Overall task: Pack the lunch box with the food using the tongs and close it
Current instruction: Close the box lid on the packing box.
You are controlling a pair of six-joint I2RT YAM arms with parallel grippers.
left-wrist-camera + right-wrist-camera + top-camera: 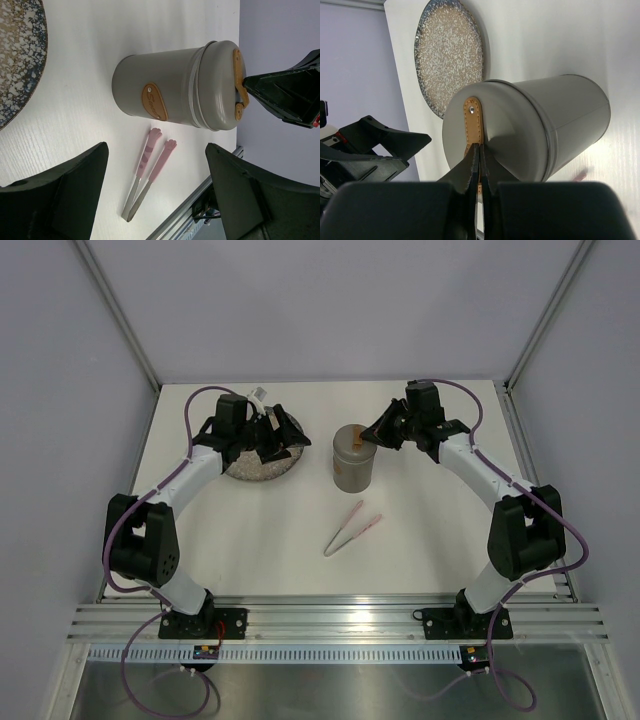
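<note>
Your right claw [476, 150], nearest the lens, is clenched on the tan strap [472, 122] crossing the lid [515, 135] of the lunch box [565, 115], which stands upright and capped on the tabletop [250, 530]. The claw reaches in to the lid from the right side of the lunch box. Your left claw [272, 438] hangs released well to the left of the lunch box, above the plate [450, 55]. The tongs [150, 172] lie just in front of the lunch box, tips toward it. No food shows. An oval tan label [154, 101] on the lunch box carries script too small to read.
</note>
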